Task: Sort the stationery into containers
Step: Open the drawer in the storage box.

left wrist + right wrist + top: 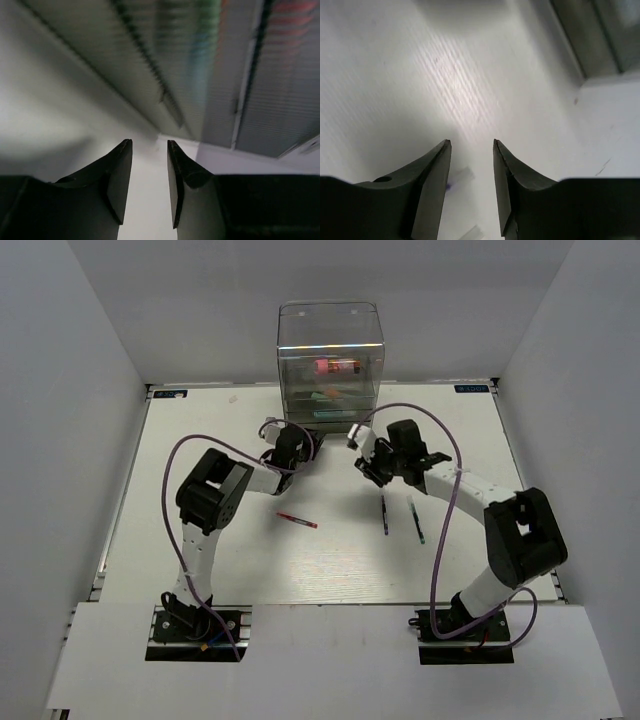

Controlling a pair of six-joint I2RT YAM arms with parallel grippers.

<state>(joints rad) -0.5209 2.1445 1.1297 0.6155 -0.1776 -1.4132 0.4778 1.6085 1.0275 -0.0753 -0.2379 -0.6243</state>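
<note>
The clear drawer cabinet (330, 360) stands at the table's far middle; pink, green and light-blue markers show through its drawers. My left gripper (297, 443) is open and empty right at the cabinet's base; the left wrist view shows the drawer fronts (210, 65) blurred close ahead. My right gripper (368, 455) is open and empty, just right of the cabinet's front. A thin red pen (297, 520) lies mid-table. Two thin dark pens (385, 515) (416, 521) lie side by side under the right arm. Clear pen ends (462, 176) show between the right fingers.
White walls enclose the table on the left, right and back. The purple cables loop over both arms. The cabinet's corner (590, 45) shows at the upper right of the right wrist view.
</note>
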